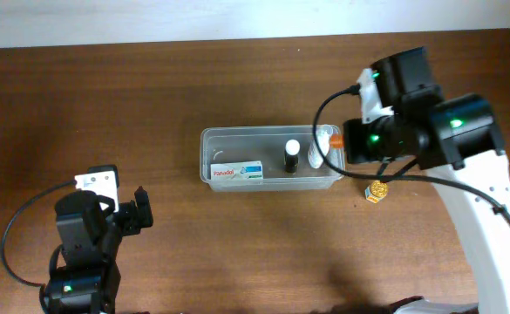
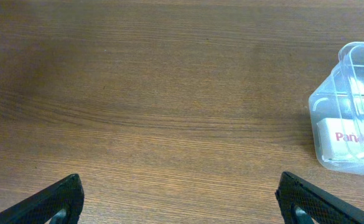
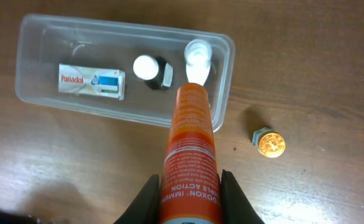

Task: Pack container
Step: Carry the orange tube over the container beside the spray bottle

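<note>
Looking across from the left, I see the left gripper (image 2: pixel 182 200) well above bare wooden table (image 1: pixel 106 96), well apart from everything else, its jaws spread wide with nothing between them. The container (image 1: pixel 237 133) sits mid-table, long side running left to right. Inside, at its left end, a white Panadol box (image 1: pixel 237 172) lies flat. Next along stands a dark bottle (image 1: pixel 292 156) with a white cap, upright. At the right end there is a pale white bottle (image 3: pixel 197 56).

Over that right end I have the orange tube (image 3: pixel 191 149), its tip pointing into the container just by the pale bottle; I cannot tell whether they touch. The right gripper (image 3: pixel 188 194) pinches the tube's printed body from both sides. On the table just right of the container lies a small gold-orange round piece (image 1: pixel 377 192).
</note>
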